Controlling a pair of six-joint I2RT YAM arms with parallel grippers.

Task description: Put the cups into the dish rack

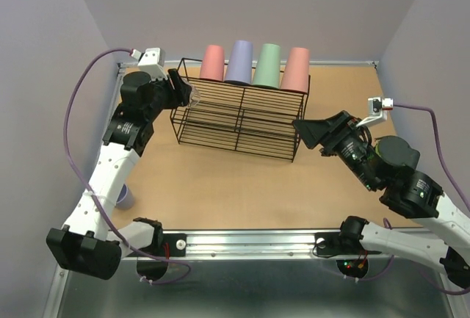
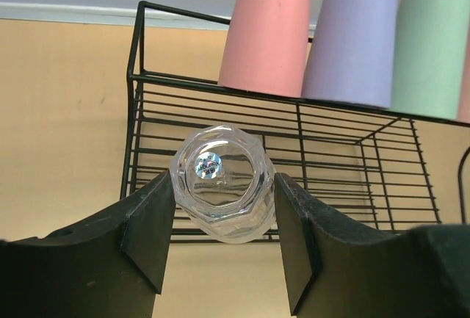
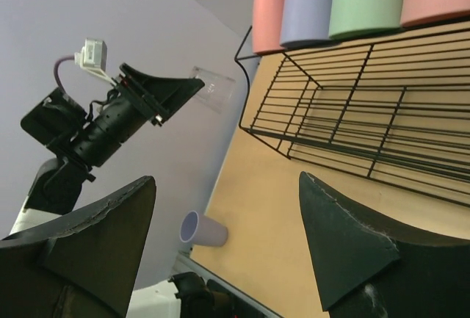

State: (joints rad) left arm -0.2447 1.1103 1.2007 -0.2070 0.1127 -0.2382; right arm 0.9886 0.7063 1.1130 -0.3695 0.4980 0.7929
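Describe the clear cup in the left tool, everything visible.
The clear cup is small and transparent, with faceted walls and a round shiny sticker at its base. The left tool grips it by opposite sides, and the wrist view shows it end-on. It is held in the air at the left end of the dish rack, apparently clear of the wires.

Round silvery sticker (image 2: 208,165) on base of clear cup (image 2: 229,211), print too small to read, possibly a brand mark, no other legible text
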